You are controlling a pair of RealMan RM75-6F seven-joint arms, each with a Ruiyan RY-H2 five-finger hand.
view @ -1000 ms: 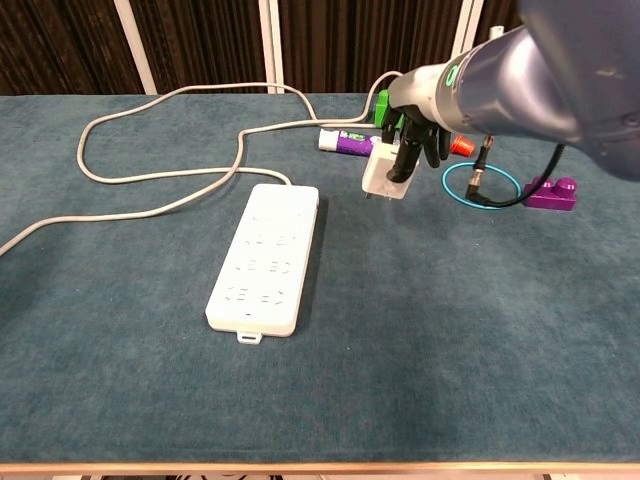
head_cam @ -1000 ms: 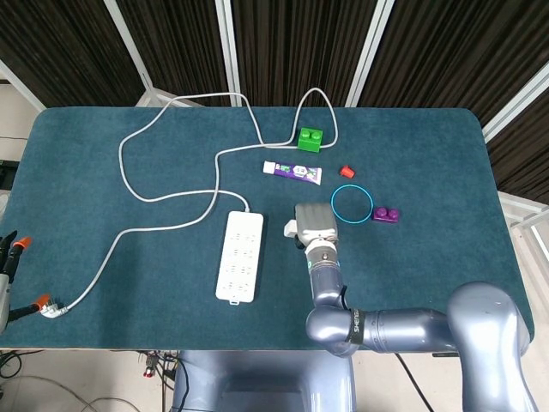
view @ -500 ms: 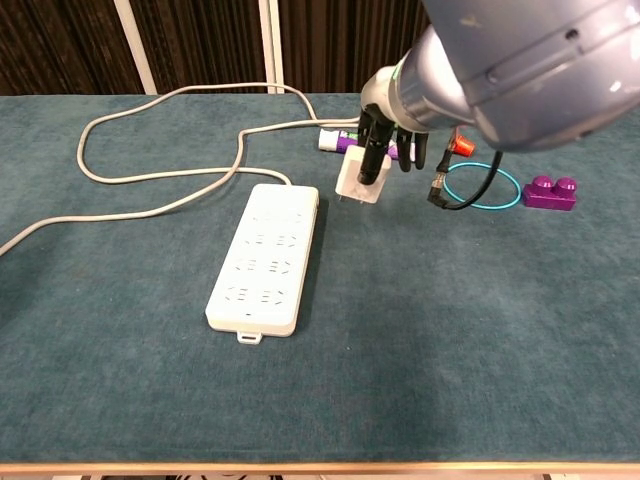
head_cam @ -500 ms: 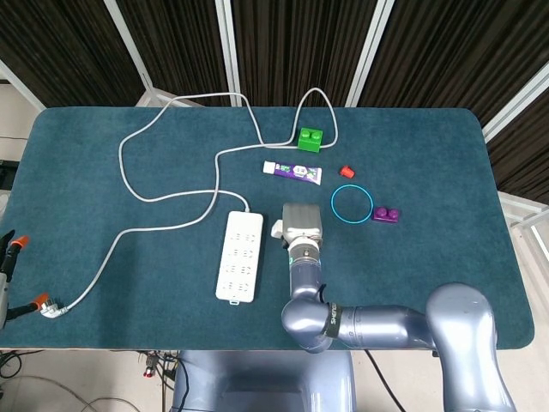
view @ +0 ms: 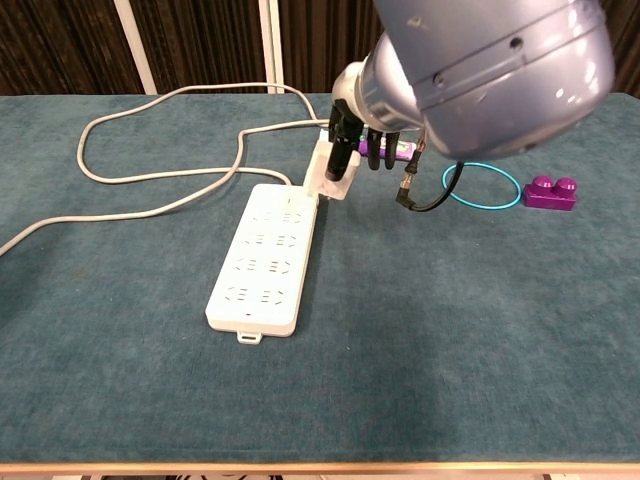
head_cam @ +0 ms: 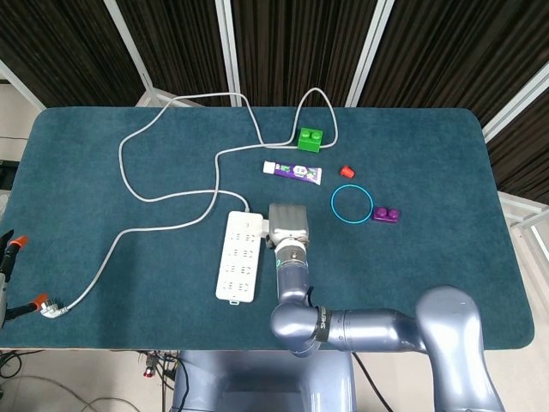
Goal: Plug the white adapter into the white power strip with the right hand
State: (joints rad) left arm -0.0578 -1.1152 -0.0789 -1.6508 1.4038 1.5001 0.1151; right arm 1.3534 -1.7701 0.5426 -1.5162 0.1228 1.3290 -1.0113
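One white adapter is clamped in your right hand — hanging over the power strip's far end, ready for insertion.

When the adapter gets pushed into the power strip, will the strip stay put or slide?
The white power strip lies flat, so tipping seems unlikely. It looks light and rests loose on cloth, so it may slide. Its cord is slack and likely won't restrain it.

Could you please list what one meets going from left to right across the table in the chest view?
Grey cable → white power strip → white adapter in the right hand → blue ring → purple brick.
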